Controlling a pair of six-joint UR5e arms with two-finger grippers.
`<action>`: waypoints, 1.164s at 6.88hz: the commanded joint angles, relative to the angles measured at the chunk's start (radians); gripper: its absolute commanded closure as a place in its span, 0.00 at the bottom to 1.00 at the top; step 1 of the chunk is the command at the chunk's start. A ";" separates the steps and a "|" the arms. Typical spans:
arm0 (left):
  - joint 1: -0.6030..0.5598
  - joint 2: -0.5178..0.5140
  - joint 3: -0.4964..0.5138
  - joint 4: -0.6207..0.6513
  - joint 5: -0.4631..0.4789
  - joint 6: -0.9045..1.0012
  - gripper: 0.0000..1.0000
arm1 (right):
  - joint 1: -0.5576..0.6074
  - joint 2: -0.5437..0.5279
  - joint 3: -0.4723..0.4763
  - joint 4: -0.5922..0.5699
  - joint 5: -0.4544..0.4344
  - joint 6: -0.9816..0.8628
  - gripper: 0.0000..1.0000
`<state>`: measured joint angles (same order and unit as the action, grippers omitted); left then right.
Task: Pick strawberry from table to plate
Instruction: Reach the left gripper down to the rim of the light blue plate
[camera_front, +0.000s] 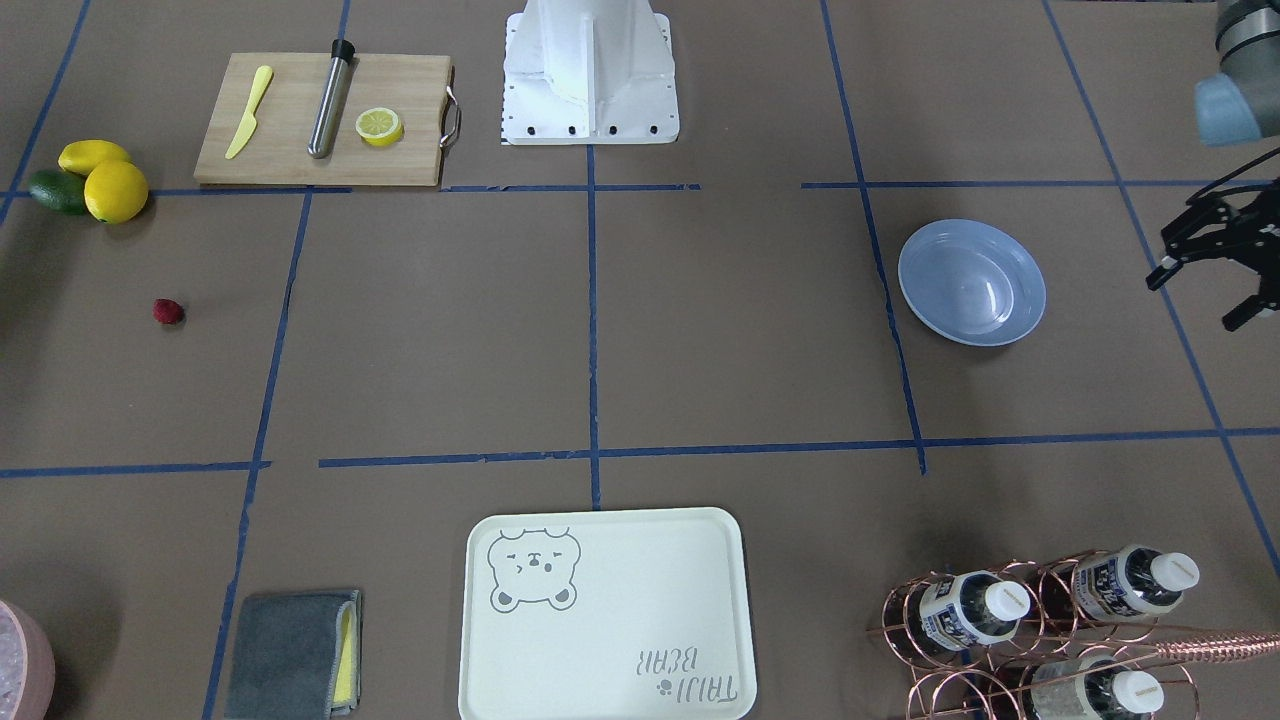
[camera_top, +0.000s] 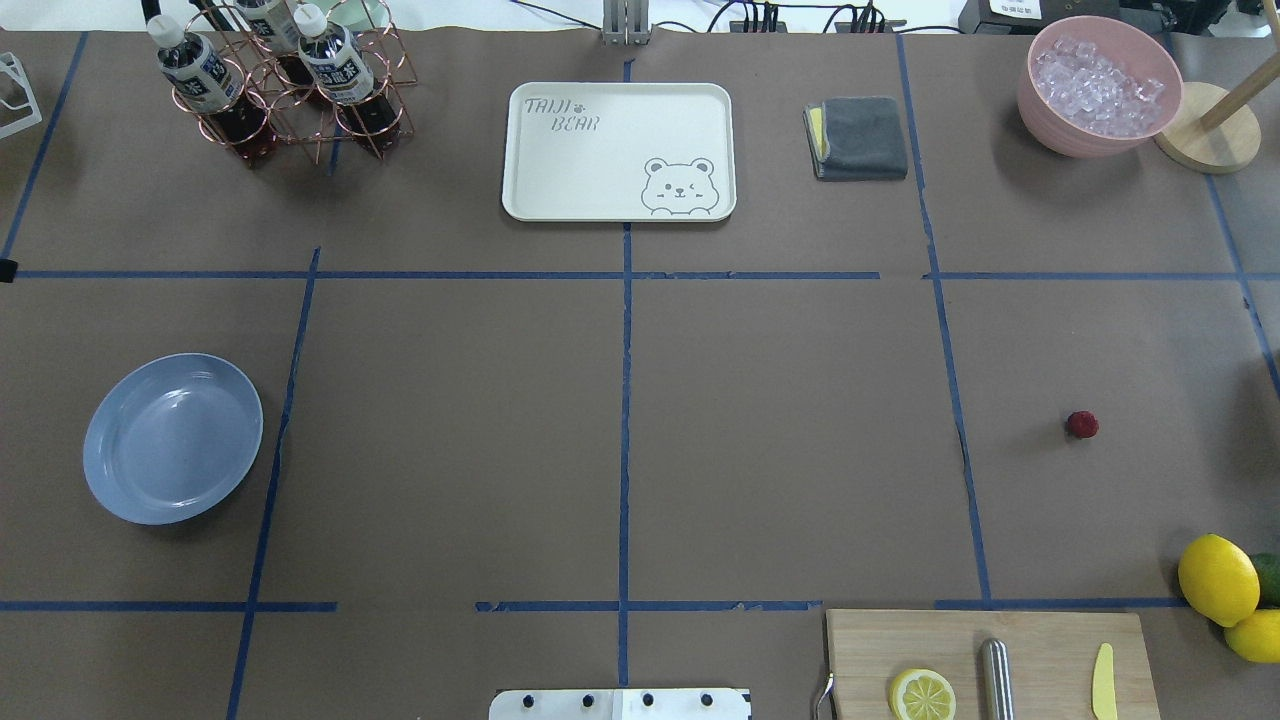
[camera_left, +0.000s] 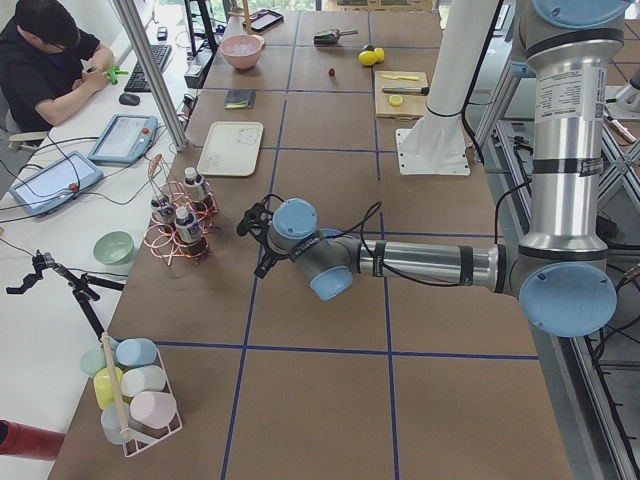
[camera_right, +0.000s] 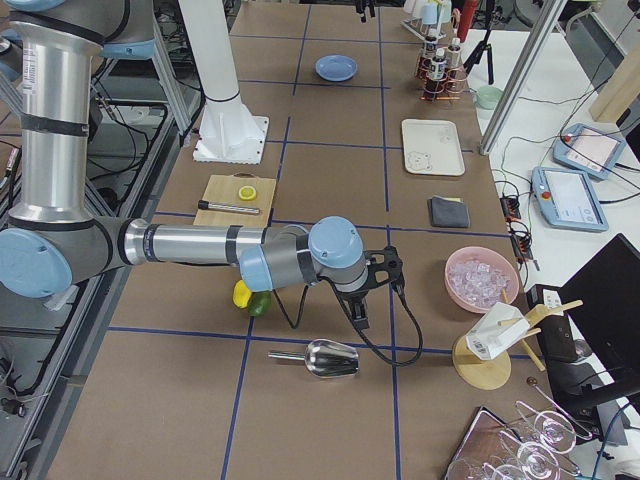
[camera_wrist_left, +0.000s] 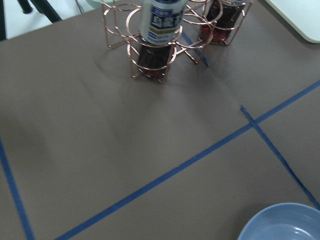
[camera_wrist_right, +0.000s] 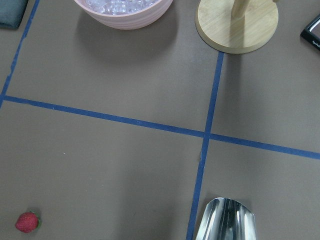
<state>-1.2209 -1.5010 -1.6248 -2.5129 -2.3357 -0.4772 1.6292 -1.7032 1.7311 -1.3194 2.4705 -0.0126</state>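
The strawberry (camera_front: 168, 311) (camera_top: 1081, 425) is a small dark-red berry lying alone on the brown-paper table (camera_top: 450, 420), and it sits at the lower left of the right wrist view (camera_wrist_right: 27, 222). The light-blue plate (camera_front: 971, 282) (camera_top: 172, 437) is empty at the opposite side of the table. My left gripper (camera_front: 1197, 298) hovers open just beyond the plate, holding nothing. My right gripper (camera_right: 375, 290) shows only in the exterior right view, near the lemons; it is open.
A cutting board (camera_front: 325, 120) carries a lemon half, a yellow knife and a metal cylinder. Lemons and a lime (camera_front: 90, 180) lie near the strawberry. Also here are a bear tray (camera_front: 605, 615), a bottle rack (camera_top: 280, 80), an ice bowl (camera_top: 1100, 85), a grey cloth (camera_top: 858, 138) and a metal scoop (camera_wrist_right: 227, 220).
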 joint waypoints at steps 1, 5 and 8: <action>0.220 0.072 0.005 -0.143 0.204 -0.337 0.11 | 0.000 -0.006 -0.002 0.002 0.004 -0.003 0.00; 0.388 0.143 0.028 -0.214 0.286 -0.572 0.36 | 0.000 -0.018 -0.004 0.002 0.004 -0.003 0.00; 0.389 0.179 0.029 -0.236 0.288 -0.563 0.36 | 0.000 -0.019 -0.004 0.003 0.007 -0.003 0.00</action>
<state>-0.8342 -1.3254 -1.6002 -2.7464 -2.0497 -1.0393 1.6291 -1.7223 1.7273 -1.3163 2.4773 -0.0153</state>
